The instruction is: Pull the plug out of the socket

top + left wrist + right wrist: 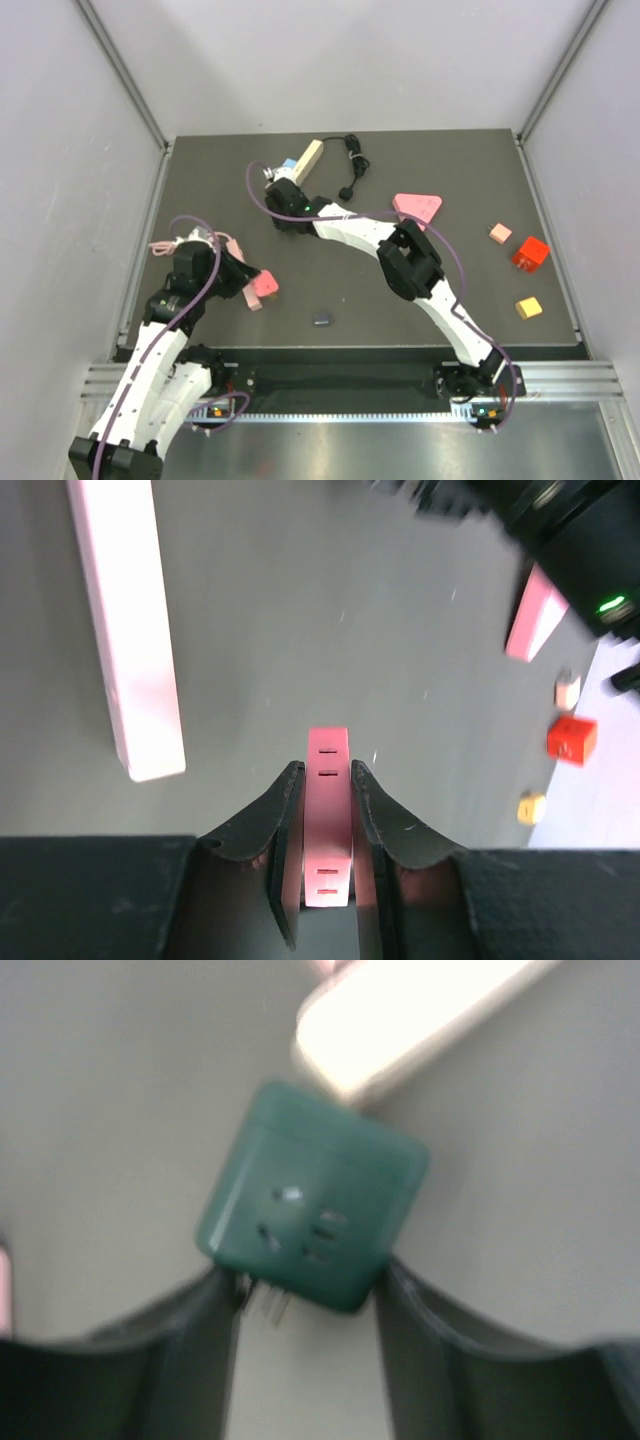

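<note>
Right gripper [305,1305]: reaching far across the table, jaws drawn in on both sides of the green cube [312,1205]; they look to be touching its flanks, though the wrist view is blurred and a firm clamp cannot be confirmed.
Green cube: a small adapter with slots on its face, sitting right at the fingertips; metal prongs show at its lower left edge, just inside the left jaw.
Cream strip [400,1020]: just beyond the cube, its rounded end touching or nearly touching the cube's far corner; whether the two are mated cannot be told from the wrist view.
Black cord [350,165]: lies coiled beyond and to the right of the right gripper, near the strip's other end.
Left gripper [327,815]: closed tight on a flat, square pink plug adapter, which runs out past the fingertips with socket slots facing up.
Pink bar [125,630]: right beneath the left gripper, loose on the table.
Small blocks [530,252]: well off to the right of both arms, not involved.
Step in hand: securing the grasp on the cube, judged to be the plug end of the job.
Next move: finish the squeeze, then open the jaws again.
</note>
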`<state>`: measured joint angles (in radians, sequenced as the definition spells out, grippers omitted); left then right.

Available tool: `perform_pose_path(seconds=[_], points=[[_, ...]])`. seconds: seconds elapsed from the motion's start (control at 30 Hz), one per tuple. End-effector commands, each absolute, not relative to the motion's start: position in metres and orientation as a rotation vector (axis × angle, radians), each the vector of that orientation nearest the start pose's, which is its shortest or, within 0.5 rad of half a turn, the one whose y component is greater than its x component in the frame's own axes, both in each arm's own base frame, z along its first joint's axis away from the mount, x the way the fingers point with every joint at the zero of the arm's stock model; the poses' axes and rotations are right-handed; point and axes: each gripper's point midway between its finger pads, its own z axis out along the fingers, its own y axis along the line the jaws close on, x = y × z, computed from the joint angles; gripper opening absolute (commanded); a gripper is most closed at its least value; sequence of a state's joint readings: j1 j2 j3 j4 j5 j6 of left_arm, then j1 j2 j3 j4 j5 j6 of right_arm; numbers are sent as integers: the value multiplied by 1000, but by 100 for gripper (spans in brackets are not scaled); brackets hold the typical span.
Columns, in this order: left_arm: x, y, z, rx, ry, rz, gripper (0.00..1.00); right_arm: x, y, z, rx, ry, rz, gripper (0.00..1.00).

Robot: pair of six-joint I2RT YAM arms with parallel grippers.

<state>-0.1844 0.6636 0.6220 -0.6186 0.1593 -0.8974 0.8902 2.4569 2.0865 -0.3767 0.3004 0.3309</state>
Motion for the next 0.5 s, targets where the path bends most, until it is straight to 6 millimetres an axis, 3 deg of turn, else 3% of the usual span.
perform_pose_path(seconds=[0.0,0.03,0.13,0.27,0.47], points=[[217,-123,158,-691,2219,-911,0,444,462,79,-455,2167,339,33],[216,-126,157,-683,2221,-927,0,444,458,81,-457,2168,329,17],[216,-140,157,-646,2224,-1024,0,439,440,95,-440,2154,288,0],[217,-161,157,-588,2244,-1084,0,422,414,112,-435,2114,284,0],[217,-207,162,-473,2257,-1096,0,401,354,117,-392,2136,153,0]])
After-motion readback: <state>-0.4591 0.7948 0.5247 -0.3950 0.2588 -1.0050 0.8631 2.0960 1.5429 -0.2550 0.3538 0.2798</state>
